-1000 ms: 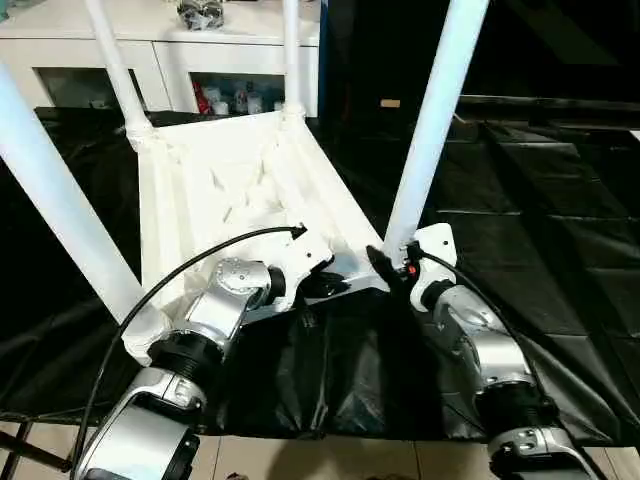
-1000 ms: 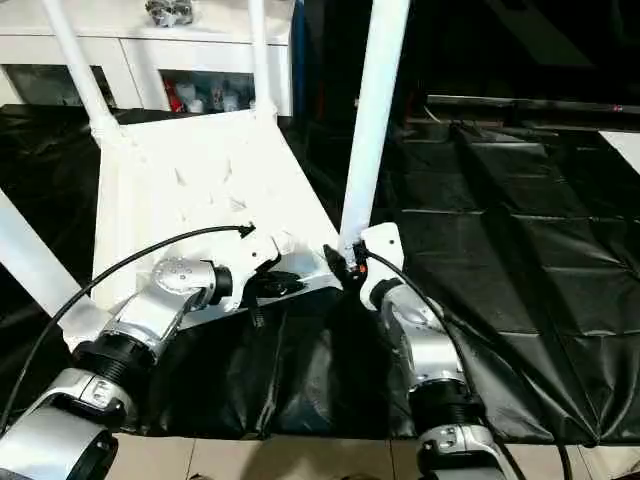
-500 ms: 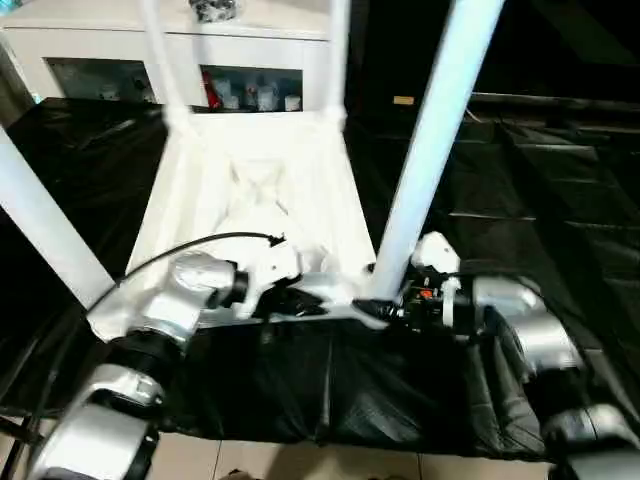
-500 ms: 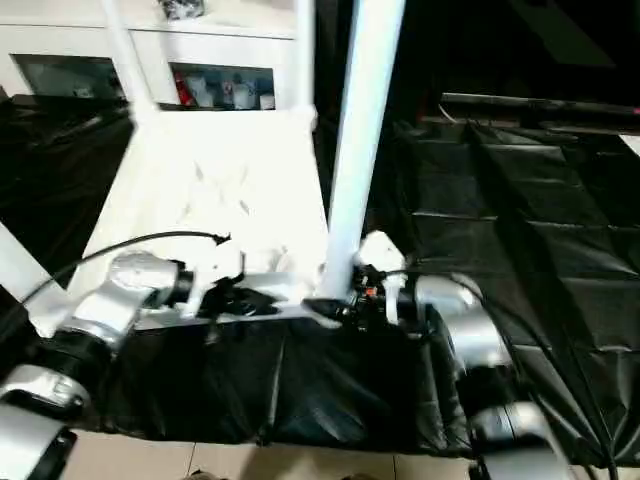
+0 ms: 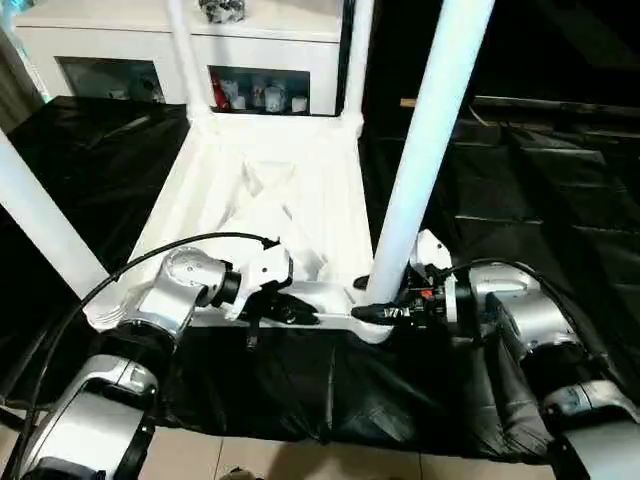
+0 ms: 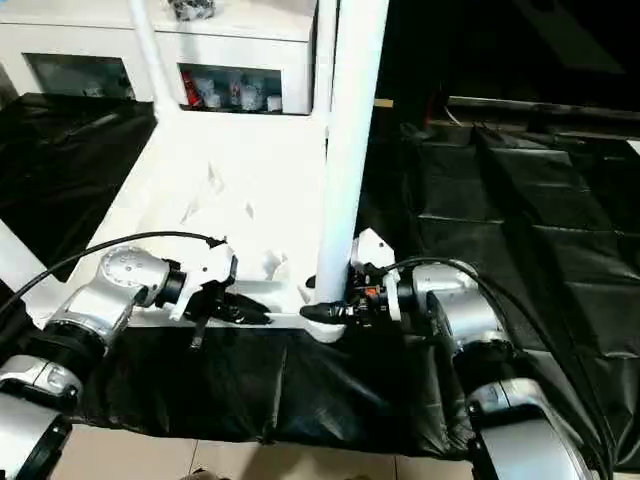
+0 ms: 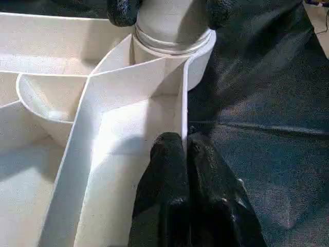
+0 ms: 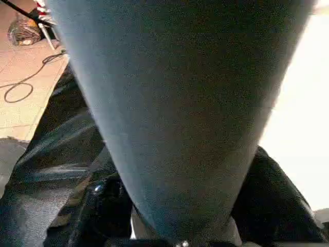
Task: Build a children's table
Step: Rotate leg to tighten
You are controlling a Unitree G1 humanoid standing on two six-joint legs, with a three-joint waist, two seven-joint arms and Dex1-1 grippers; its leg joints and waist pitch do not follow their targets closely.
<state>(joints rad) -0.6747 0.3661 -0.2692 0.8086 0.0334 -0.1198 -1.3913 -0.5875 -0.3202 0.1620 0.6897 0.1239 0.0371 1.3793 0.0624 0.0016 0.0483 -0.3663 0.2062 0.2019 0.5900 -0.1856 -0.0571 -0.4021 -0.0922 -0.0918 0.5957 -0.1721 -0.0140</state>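
The children's table lies upside down on a black sheet, its white ribbed tabletop facing up with legs standing in the corner sockets. My right gripper reaches in sideways at the base of the near right leg, one black finger on each side, shut on it. In the right wrist view that leg stands between the fingers. My left gripper is shut on the tabletop's near rim. The left wrist view shows that gripper pinching the thin rim wall just short of the corner socket.
Three more legs stand up: near left, far left, far right. A white glass-door cabinet stands close behind. The black sheet stretches to the right; tiled floor begins at its near edge.
The camera has shifted. My right gripper has swung from beside the near right leg to lie sideways around its base, and its fingers have closed in. My left gripper keeps its hold on the rim.
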